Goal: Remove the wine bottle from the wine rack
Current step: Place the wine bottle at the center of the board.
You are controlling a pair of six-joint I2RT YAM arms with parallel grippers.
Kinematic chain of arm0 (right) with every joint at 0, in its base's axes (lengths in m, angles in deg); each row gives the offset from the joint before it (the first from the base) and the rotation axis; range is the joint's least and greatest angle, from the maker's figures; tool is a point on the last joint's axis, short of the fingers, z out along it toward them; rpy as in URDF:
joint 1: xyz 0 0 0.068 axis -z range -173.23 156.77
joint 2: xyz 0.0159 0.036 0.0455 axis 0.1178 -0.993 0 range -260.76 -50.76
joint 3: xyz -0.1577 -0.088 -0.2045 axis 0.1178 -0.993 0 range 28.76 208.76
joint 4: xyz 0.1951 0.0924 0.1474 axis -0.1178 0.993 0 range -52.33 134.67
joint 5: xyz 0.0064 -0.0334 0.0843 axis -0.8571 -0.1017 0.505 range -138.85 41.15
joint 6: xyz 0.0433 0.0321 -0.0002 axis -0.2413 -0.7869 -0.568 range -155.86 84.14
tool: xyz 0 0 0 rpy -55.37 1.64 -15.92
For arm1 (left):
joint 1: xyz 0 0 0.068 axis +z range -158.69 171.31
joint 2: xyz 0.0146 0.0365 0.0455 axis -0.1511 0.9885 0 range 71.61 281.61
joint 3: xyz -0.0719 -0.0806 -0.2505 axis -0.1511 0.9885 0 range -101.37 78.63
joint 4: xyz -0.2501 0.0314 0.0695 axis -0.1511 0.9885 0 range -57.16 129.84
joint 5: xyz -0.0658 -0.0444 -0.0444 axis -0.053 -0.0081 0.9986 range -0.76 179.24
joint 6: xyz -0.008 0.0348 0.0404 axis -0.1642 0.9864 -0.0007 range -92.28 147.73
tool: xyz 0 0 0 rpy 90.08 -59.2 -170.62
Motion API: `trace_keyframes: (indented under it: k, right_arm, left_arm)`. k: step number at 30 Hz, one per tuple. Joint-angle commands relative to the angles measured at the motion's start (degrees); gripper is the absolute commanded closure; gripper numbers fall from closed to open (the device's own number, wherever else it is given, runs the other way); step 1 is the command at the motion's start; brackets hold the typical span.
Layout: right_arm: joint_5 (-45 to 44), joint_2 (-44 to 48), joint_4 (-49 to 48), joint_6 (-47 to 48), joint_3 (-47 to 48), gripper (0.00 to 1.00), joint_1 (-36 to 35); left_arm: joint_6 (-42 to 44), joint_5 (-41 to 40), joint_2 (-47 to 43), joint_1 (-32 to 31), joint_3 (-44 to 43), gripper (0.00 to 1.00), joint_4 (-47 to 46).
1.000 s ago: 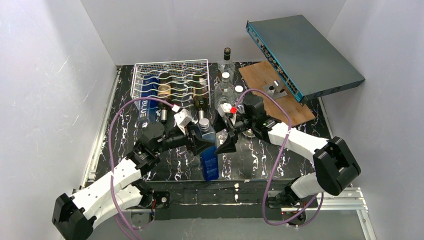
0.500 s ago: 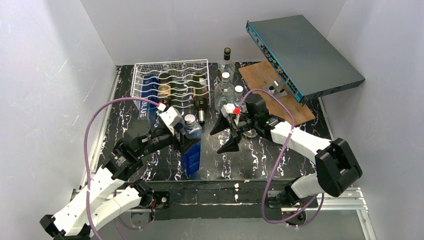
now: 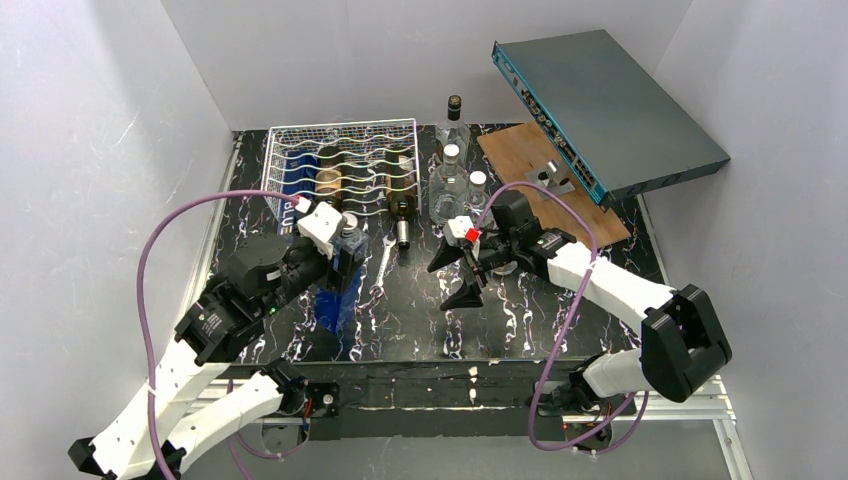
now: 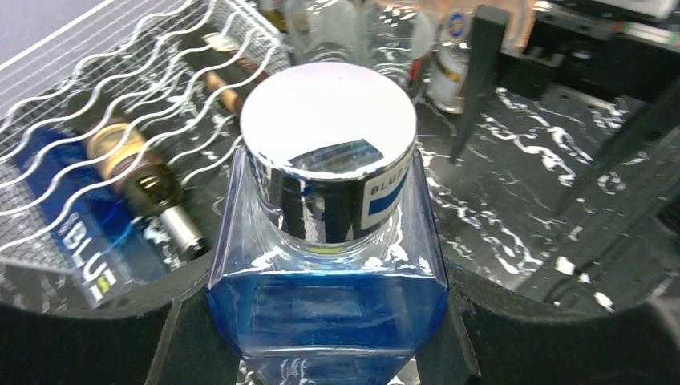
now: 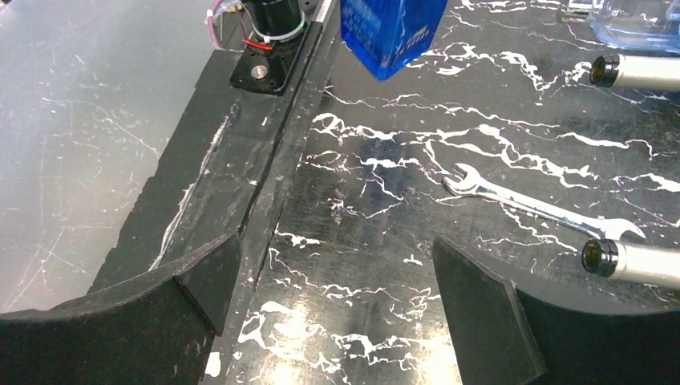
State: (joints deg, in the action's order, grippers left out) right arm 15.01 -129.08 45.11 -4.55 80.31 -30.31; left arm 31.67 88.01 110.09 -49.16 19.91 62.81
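Note:
My left gripper (image 3: 343,264) is shut on a blue square wine bottle (image 3: 329,303) with a silver cap (image 4: 329,120), just in front of the wine rack (image 3: 340,130). In the left wrist view the black fingers (image 4: 104,321) press both sides of the blue glass body (image 4: 329,297). The rack (image 4: 96,88) is a silver-white wire basket and holds another blue bottle and dark bottles lying down. My right gripper (image 3: 455,275) hangs open over the table's middle, with nothing between its fingers (image 5: 489,313). The held bottle's base (image 5: 393,28) shows far off in the right wrist view.
A wrench (image 3: 381,265) lies on the black marbled table between the arms. Metal-capped bottle necks (image 5: 633,261) poke out beside it. Clear bottles (image 3: 450,180) stand right of the rack. A wooden board (image 3: 530,150) and a tilted grey box (image 3: 610,105) fill the back right.
The left arm has carried the blue bottle leftward and back, from the table's front middle to just before the rack. The right gripper has stayed open, nearly in place.

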Motion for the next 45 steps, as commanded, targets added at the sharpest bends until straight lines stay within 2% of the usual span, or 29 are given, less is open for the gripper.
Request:
trace_keyframes:
  k: [1, 10, 17, 23, 30, 35, 40, 45]
  right_arm:
    - [-2.21, 2.28, 2.63, 3.45, 1.61, 0.02, 0.34]
    - [-3.9, 3.2, -2.58, 0.52, -1.11, 0.02, 0.26]
    - [-4.0, 3.42, -3.83, 0.27, -2.14, 0.02, -0.01]
    - [-4.43, 3.71, -4.25, 0.41, -2.59, 0.02, -0.01]
    - [-4.44, 3.54, -4.28, 0.58, -2.68, 0.02, -0.18]
    - [-4.15, 3.28, -4.28, 0.59, -2.68, 0.02, -0.49]
    - [-3.63, 2.55, -4.56, 0.42, -2.86, 0.02, -1.39]
    - [-4.0, 1.98, -3.2, 1.18, -2.37, 0.02, -1.81]
  left_arm:
    - [3.54, -11.94, -0.46, 0.13, -5.12, 1.0, -3.75]
    - [7.91, -25.8, 0.29, 1.29, -5.29, 1.0, -5.91]
    - [10.12, -31.04, 2.34, 6.89, -5.9, 1.0, -9.41]
    - [7.89, -29.45, 4.89, 18.53, -6.07, 1.0, -11.61]
    - [6.8, -29.35, 9.29, 26.63, -5.5, 1.0, -18.8]
    - [3.85, -25.43, 16.11, 33.78, -5.9, 1.0, -25.34]
    - [3.0, -24.86, 22.67, 38.61, -7.23, 1.0, -32.77]
    - [0.63, -22.79, 28.73, 44.51, -10.66, 1.0, -33.79]
